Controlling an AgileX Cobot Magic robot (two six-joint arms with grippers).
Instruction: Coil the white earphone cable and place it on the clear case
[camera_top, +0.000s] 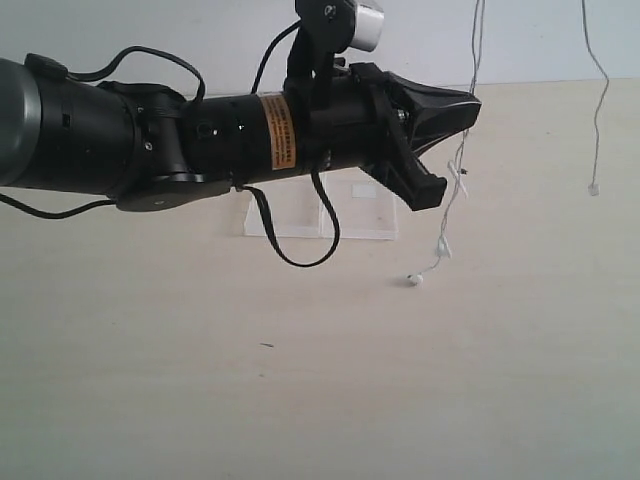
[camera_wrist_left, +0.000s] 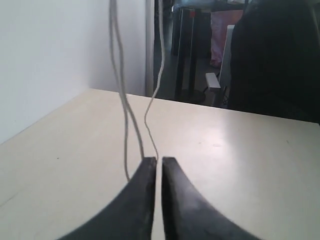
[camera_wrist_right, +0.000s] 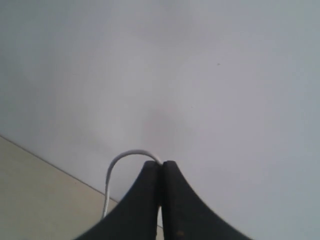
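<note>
Above the table (camera_top: 300, 380), left arm reached across the middle of the exterior view.

- Left claw (camera_wrist_left: 160, 162): jaws drawn together to a thin slit. In my left wrist view one strand of the white earphone cable (camera_top: 480, 30) hangs down beyond that slit and a second passes just beside one finger. I take the claw as empty.
- Right claw (camera_wrist_right: 161, 164): out of the exterior view. In its own camera the jaws are pressed together with a short white arc of the cable coming out at the tips, so it is clamped on the wire.
- Cable: it hangs from above the frame. Strands drop past my left claw and trail to an earbud (camera_top: 413, 280) lying on the table. Another strand dangles well apart on the right, its end piece (camera_top: 594, 188) clear of the surface.
- The clear case (camera_top: 365, 215): flat on the table beyond my left arm, partly hidden by it. Nothing rests on it.

Step in hand, as I judge it: gathering. The wire hangs from my right claw only, no loop is formed, and placing is a long way off.

Next move, as I judge it: pinch a hanging stretch with the left claw and bring it toward the right claw's hold so the slack folds into a turn. Go slowly. A thin wire slips from a light pinch, and the trailing earbud may snag or swing.
</note>
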